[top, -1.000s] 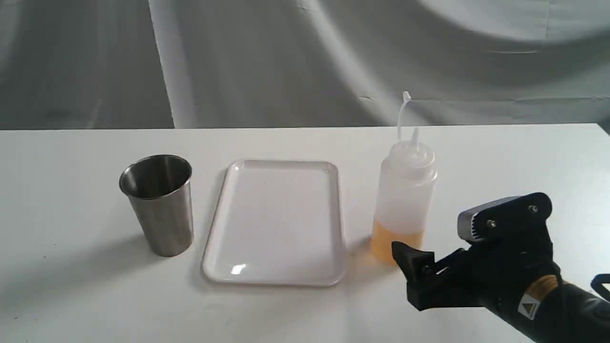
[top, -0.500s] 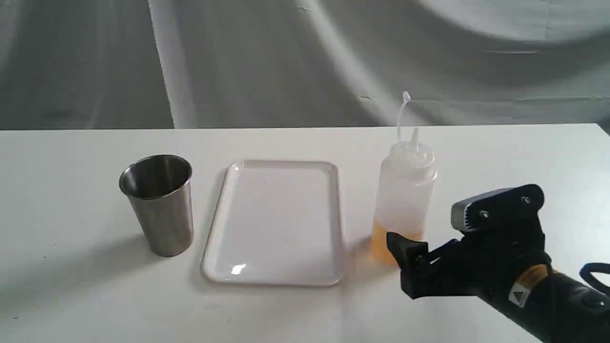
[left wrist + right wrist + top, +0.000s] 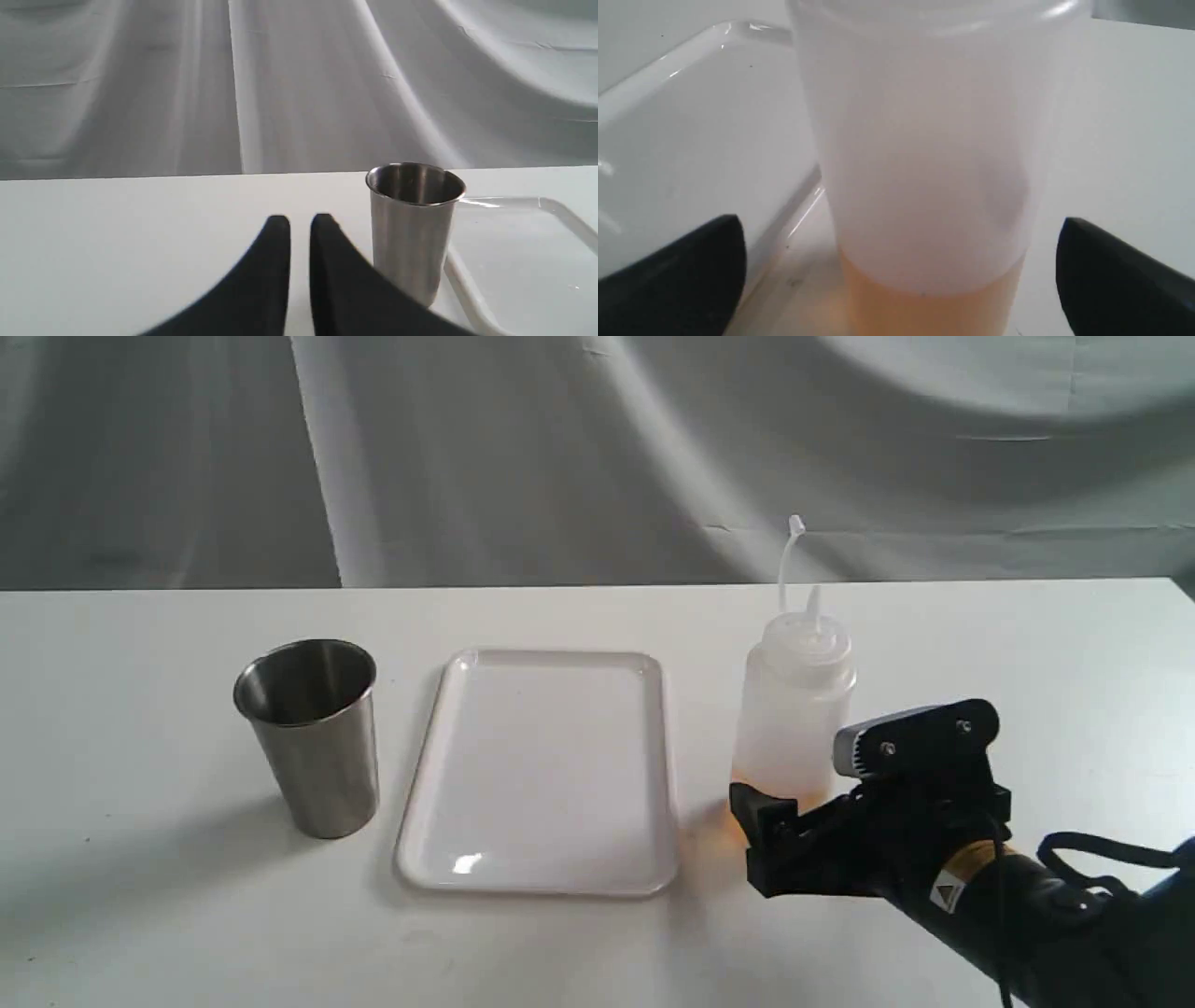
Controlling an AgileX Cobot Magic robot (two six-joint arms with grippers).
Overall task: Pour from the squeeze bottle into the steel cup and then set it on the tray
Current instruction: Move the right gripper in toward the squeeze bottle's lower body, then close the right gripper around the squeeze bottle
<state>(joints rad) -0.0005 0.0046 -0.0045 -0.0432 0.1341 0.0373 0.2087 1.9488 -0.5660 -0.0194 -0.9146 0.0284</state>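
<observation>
The squeeze bottle (image 3: pixel 794 709) stands upright on the table right of the tray (image 3: pixel 541 765), amber liquid at its bottom and its cap strap sticking up. My right gripper (image 3: pixel 770 821) is open at the bottle's base. In the right wrist view the bottle (image 3: pixel 924 140) fills the gap of that gripper (image 3: pixel 901 224), with a black finger (image 3: pixel 691 270) well clear on each side. The steel cup (image 3: pixel 313 737) stands upright left of the tray. My left gripper (image 3: pixel 300 221) is shut and empty, well above the table with the cup (image 3: pixel 413 233) some way ahead of it.
The white table (image 3: pixel 140 915) ends at a draped grey cloth backdrop (image 3: pixel 560 457). The tray (image 3: pixel 514 261) lies to the right of the cup in the left wrist view. The left arm does not show in the exterior view.
My right gripper has moved left and forward toward the bottle, so its fingers now straddle the bottle's base. Bottle, cup and tray have not moved.
</observation>
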